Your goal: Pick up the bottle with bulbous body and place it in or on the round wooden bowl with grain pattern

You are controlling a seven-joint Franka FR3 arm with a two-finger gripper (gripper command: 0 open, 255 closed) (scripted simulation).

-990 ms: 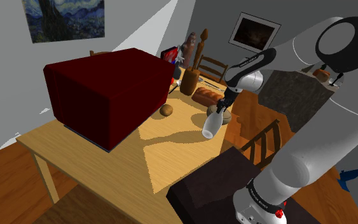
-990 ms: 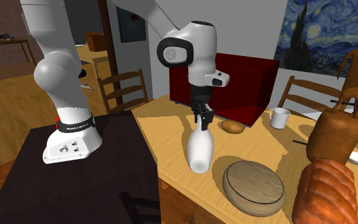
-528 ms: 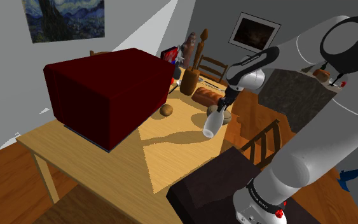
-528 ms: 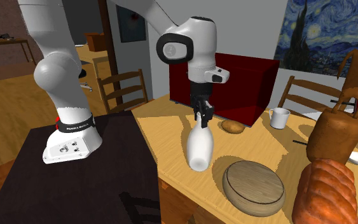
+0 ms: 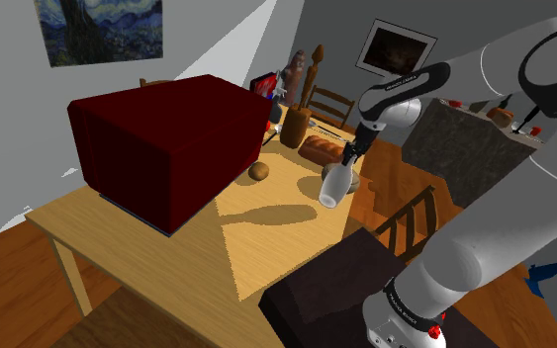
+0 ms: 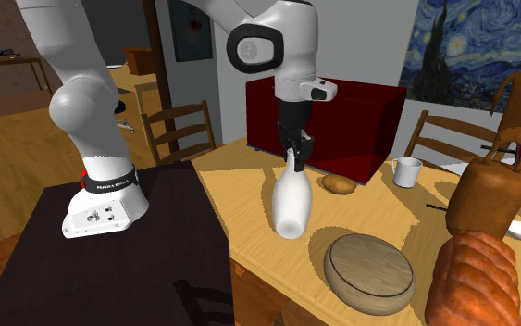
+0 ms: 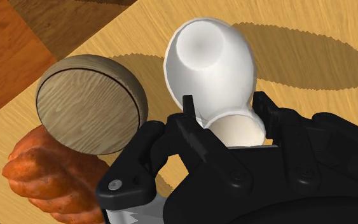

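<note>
Near the middle of the second exterior view, my hand [image 6: 295,159] points straight down with its two black fingers closed on the narrow neck of the bottle [image 6: 291,204], which hangs below it, base down. In the shoulder view the bottle [image 5: 331,186] sits right of centre, and its shadow falls apart from it on the tabletop [image 5: 167,257], so I judge it is lifted clear. The grasp and the lift look done; what is left is to carry it across and set it down on the bowl [image 6: 369,269], which lies lower right of the bottle in the second exterior view, near it but not touching. Seen along my hand [image 7: 225,108], the bottle [image 7: 209,54] is smooth, plain white and glossless, a slim neck swelling into a rounded, pear-like body with a dished base. The bowl [image 7: 85,105] is a squat round of grey-brown wood, fine straight grain lines running over its broad face and a darker curved wall around it; that face looks nearly flat, so I cannot tell how deep it is. Just beyond it lies a lumpy orange-brown loaf [image 7: 50,178] with a ridged crust, close enough to mind during the set-down.
</note>
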